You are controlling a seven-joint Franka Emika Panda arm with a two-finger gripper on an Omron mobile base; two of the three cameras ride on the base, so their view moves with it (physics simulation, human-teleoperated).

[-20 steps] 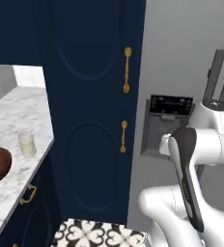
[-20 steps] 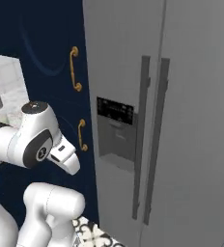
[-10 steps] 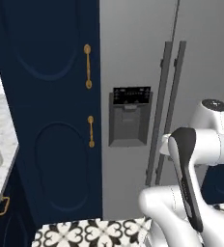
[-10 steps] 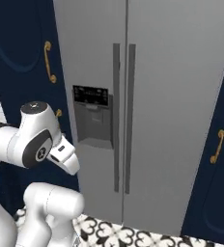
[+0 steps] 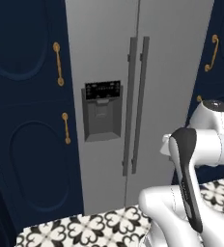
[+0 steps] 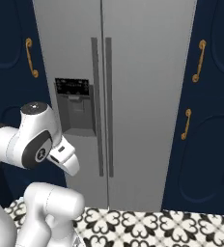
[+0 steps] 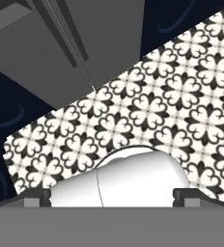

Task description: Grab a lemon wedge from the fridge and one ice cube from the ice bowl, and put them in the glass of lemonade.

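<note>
Hand view is showing the gripper (image 7: 112, 195) standing wide, holding nothing; the fridge (image 5: 133, 96) doors, likely heavy, want gripping at the stiff bar handles (image 5: 137, 106).

Fridge (image 5: 133, 96) top cut by upper picture edge; doors shut, contents hidden. Navy cabinets (image 6: 210, 120) cropped at side edges.

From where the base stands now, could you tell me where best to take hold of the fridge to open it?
Probably one of the long bar handles at the seam of the fridge, gripped from the front around mid-height. Each bar stands off its door, so the open jaws can close across it.
</note>
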